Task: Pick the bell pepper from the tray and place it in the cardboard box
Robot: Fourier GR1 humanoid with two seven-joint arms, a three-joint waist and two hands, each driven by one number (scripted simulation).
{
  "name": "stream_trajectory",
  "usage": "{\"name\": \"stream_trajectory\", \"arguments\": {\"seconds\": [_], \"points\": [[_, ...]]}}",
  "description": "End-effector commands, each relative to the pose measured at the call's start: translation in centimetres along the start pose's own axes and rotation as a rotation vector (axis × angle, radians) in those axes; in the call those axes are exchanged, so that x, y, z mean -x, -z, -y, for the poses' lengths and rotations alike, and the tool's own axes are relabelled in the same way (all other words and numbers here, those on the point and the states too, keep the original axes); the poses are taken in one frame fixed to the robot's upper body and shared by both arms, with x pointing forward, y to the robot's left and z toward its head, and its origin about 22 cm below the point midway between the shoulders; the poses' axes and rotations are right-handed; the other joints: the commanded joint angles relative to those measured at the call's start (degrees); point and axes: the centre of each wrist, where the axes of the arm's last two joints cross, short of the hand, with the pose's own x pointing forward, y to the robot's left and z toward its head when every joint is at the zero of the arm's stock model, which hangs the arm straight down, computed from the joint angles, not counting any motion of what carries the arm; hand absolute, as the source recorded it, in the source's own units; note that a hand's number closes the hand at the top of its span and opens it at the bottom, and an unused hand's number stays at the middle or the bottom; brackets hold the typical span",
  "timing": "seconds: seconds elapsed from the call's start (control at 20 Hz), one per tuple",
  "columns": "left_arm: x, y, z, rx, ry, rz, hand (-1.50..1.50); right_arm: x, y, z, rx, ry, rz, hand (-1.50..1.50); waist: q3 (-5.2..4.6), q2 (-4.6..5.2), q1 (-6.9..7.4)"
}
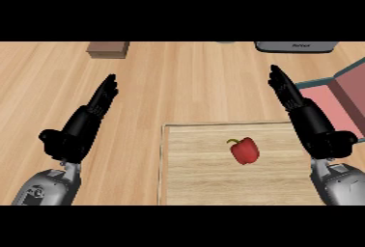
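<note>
A red bell pepper (245,150) with a green stem lies on a light wooden tray (192,169) at the lower middle. An open cardboard box (335,96) with pinkish flaps sits at the right edge, partly cut off. My right hand (303,113) is open with straight fingers pointing away, hovering right of the pepper between tray and box, not touching either. My left hand (85,123) is open too, fingers straight, over the bare counter left of the tray.
A small brown block (108,49) stands at the back left. A grey appliance (296,46) sits at the back right. The wooden counter (185,82) stretches between the hands and behind the tray.
</note>
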Motion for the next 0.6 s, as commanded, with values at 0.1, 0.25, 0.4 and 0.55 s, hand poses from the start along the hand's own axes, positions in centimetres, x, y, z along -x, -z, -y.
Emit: {"name": "stream_trajectory", "arguments": {"seconds": [0.1,0.25,0.4,0.55], "points": [[0.6,-1.3,-1.2,0.007,0.133,0.068,0.00,-6.9,0.7,4.3,-0.087,0.012,0.320,-1.50,-0.57,0.78,-1.35],[-2.4,0.4,-5.0,0.013,0.234,0.143,0.00,-12.9,1.1,7.2,-0.136,0.010,0.605,-1.50,-0.49,0.50,-1.84],[1.2,-0.7,-4.5,0.066,0.161,0.092,0.00,-10.7,-0.4,12.4,-0.171,-0.297,0.451,-1.50,-0.56,1.17,-2.15],[0.6,0.0,-5.4,0.080,0.172,0.102,0.00,-6.6,-0.6,13.3,-0.238,-0.310,0.548,-1.50,-0.48,1.39,-1.35]]}}
